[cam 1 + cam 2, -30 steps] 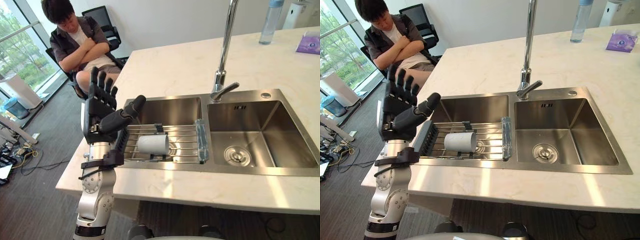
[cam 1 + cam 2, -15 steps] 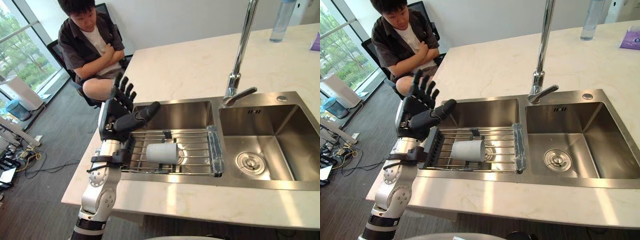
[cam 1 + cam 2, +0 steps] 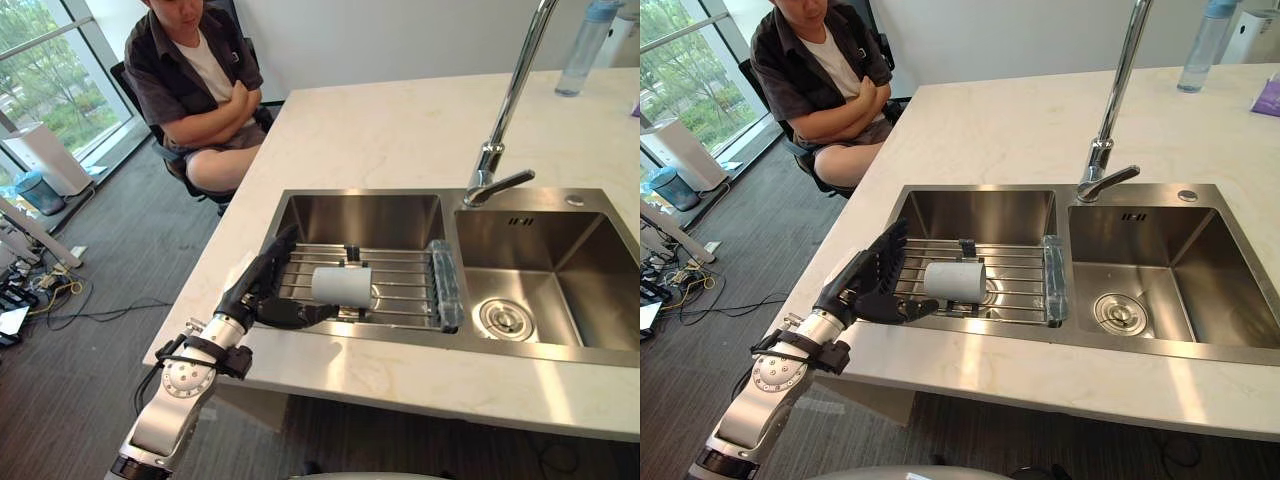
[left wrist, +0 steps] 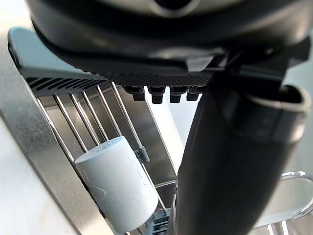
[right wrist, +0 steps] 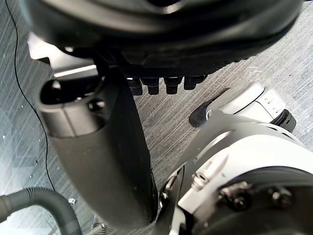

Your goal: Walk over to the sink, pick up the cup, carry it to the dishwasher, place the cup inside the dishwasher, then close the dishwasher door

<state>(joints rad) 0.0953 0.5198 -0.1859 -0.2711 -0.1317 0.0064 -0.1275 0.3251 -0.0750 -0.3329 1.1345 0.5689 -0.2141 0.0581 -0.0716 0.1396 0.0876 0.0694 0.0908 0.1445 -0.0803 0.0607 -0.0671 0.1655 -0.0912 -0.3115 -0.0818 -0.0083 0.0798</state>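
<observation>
A white cup point(image 3: 341, 286) lies on its side on a wire rack point(image 3: 400, 300) set across the left basin of the steel sink point(image 3: 545, 352). My left hand point(image 3: 262, 290) reaches over the sink's left rim, open, with straight fingers above the rack and the thumb stretched toward the cup; a small gap separates them. The left wrist view shows the cup point(image 4: 120, 190) on the rack bars just past the thumb point(image 4: 230, 161). My right hand point(image 5: 102, 142) hangs open above the grey floor in its own wrist view.
A tall tap point(image 3: 510, 110) stands behind the divider between the basins. The right basin holds a drain point(image 3: 505, 318). A person point(image 3: 205, 80) sits in a chair off the counter's far left corner. A bottle point(image 3: 582, 45) stands at the counter's far right.
The camera has shifted. My left hand has come down from an upright raised pose to lie low over the sink's left rim, fingers reaching toward the cup. The cup has not moved.
</observation>
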